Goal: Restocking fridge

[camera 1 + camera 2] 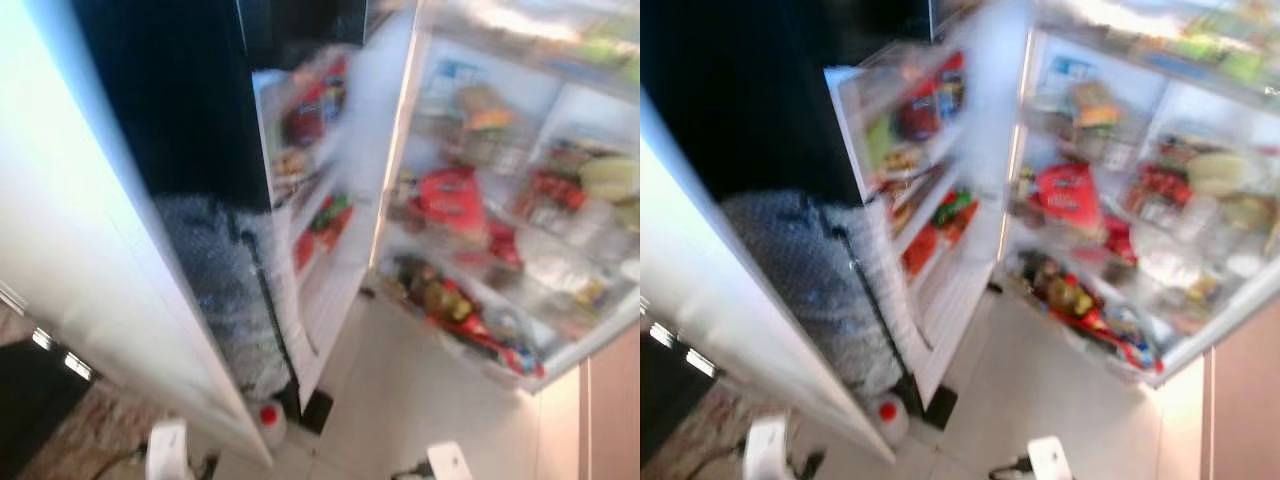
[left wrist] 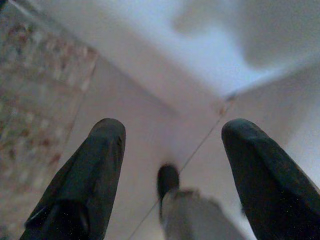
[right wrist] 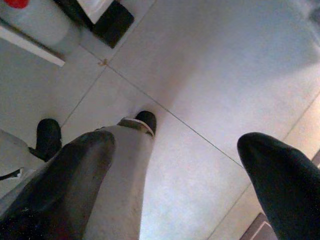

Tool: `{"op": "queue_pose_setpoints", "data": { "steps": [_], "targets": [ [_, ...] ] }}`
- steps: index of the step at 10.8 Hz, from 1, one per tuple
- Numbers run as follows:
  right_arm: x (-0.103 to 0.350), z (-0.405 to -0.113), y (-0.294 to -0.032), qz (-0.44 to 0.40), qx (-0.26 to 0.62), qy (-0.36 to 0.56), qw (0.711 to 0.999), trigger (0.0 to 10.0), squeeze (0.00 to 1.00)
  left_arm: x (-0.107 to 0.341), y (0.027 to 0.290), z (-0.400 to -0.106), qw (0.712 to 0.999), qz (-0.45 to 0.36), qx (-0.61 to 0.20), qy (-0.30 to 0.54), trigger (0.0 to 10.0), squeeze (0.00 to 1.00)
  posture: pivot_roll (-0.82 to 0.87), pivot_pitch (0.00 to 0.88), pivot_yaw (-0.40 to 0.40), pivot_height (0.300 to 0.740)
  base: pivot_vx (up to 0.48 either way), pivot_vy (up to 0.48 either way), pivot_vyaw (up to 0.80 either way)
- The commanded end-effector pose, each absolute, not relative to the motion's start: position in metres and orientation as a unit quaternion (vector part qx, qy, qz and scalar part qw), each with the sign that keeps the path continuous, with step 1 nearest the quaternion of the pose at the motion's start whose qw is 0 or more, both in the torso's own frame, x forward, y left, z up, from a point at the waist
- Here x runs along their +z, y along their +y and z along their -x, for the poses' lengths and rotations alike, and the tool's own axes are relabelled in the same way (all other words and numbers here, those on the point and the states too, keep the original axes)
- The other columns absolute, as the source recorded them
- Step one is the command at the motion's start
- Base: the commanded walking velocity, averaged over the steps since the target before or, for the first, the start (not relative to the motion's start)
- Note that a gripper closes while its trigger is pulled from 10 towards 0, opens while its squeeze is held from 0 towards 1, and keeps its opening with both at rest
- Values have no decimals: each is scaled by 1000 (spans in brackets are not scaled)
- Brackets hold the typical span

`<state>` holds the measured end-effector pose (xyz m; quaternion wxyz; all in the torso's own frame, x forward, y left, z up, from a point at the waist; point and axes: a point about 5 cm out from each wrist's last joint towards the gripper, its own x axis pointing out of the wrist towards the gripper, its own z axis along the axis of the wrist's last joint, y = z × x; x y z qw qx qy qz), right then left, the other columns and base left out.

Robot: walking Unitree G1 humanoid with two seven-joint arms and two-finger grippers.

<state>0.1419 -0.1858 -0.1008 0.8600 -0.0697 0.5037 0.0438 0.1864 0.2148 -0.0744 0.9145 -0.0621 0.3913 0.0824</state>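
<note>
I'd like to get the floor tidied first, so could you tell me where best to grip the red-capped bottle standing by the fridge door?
Probably the body just under the red cap. The bottle stands upright on the tiles, tucked against the open fridge door, so come from the open floor side, the robot's right. The views are blurred, so confirm up close.

Open fridge ahead on the right, its door left.

Heavy motion blur, bright glare inside the fridge, dim, soft-focus wrist views
</note>
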Motion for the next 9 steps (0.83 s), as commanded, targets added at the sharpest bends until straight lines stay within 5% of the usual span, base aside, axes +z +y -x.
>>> {"op": "queue_pose_setpoints", "data": {
  "steps": [1,7,9],
  "targets": [
    [-104,-132,-187,59,33,519,852,10000,0,-82,224,-168,899,71,111,419,10000,0,-38,37,44,740,0,0,0],
    [-105,-129,-187,54,23,524,850,10000,0,-87,236,-152,881,99,160,435,10000,0,-43,14,47,740,0,0,0],
    [-106,-125,-190,-5,-63,511,857,10000,0,-87,238,-151,881,102,165,431,10000,0,-37,6,40,740,0,0,0]
  ]
}}
